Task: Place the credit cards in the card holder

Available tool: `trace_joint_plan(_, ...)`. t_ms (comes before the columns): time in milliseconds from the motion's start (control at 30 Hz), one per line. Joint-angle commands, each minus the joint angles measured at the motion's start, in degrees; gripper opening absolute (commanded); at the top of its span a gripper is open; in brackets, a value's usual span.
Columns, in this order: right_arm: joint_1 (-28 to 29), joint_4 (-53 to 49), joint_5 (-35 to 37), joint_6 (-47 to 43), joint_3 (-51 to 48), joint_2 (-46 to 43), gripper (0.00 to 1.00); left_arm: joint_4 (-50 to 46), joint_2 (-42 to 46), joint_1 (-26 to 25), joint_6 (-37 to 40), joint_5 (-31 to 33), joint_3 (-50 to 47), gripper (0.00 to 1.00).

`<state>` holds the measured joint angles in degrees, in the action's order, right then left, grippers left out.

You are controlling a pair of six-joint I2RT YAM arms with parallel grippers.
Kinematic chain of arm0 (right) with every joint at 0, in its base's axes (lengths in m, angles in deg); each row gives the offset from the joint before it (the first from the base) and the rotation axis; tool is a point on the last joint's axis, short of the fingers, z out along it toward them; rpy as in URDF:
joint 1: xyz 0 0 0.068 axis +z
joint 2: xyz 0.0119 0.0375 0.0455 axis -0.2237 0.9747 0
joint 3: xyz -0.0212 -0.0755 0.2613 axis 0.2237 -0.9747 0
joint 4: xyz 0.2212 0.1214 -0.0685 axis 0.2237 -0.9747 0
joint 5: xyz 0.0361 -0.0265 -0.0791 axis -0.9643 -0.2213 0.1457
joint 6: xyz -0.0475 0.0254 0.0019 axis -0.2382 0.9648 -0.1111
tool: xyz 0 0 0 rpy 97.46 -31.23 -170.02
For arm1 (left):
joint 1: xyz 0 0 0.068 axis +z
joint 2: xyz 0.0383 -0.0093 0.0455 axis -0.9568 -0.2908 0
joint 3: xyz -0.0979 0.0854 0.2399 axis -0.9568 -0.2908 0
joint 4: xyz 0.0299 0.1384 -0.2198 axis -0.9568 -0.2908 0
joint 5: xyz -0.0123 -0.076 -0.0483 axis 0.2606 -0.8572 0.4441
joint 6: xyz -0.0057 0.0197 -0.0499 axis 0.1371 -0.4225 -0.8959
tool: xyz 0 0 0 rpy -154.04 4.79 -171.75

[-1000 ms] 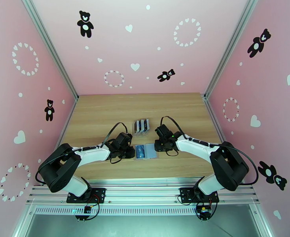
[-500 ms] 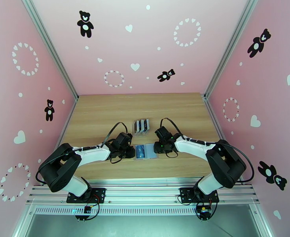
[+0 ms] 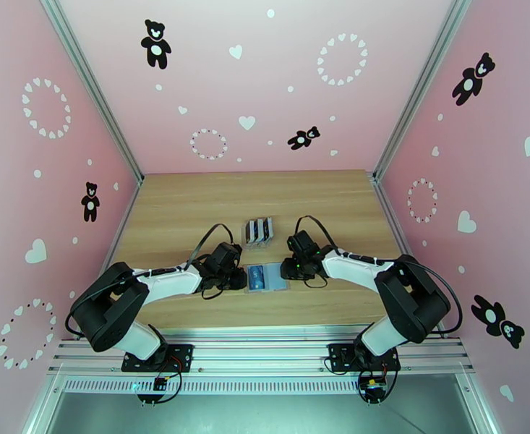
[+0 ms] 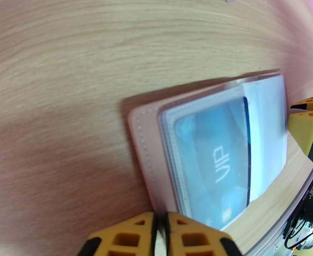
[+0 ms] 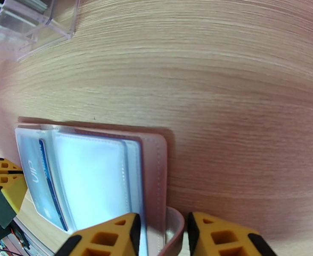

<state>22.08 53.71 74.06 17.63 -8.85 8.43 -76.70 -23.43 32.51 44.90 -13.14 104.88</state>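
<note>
Card holder (image 4: 145, 167), open: left gripper (image 4: 160, 233) closed at its edge, right gripper (image 5: 163, 227) apart astride the snap tab (image 5: 176, 218); I fear a slip folding it shut.

You are looking into a lab test booth: pink walls (image 3: 265, 81) with bear and heart stickers (image 3: 155, 43) are enclosing a wooden table (image 3: 192, 204), and aluminium rails (image 3: 265, 349) are running along the frame's bottom.
</note>
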Motion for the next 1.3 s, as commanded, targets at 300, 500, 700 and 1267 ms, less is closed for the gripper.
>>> trace_joint_plan(300, -0.19, 2.31, -4.5, 0.92, -2.39, -2.66, 0.3, -0.8, -1.63, 0.91, -0.15, 1.69, -0.42, 0.17)
trace_joint_plan(500, -0.2, 1.16, -4.58, 0.93, -2.17, -5.61, 0.28, -0.51, -1.53, 0.95, -0.37, 1.75, -0.63, 0.17)
trace_joint_plan(700, -0.19, 0.65, -5.59, 1.61, -2.09, -8.76, 0.27, -0.53, -1.84, 0.94, -0.36, 1.59, -0.45, 0.17)
trace_joint_plan(1267, 1.1, 2.35, -10.16, 4.09, -0.55, -10.79, 0.26, -1.33, -2.27, 1.03, -0.29, 1.92, 0.84, 0.17)
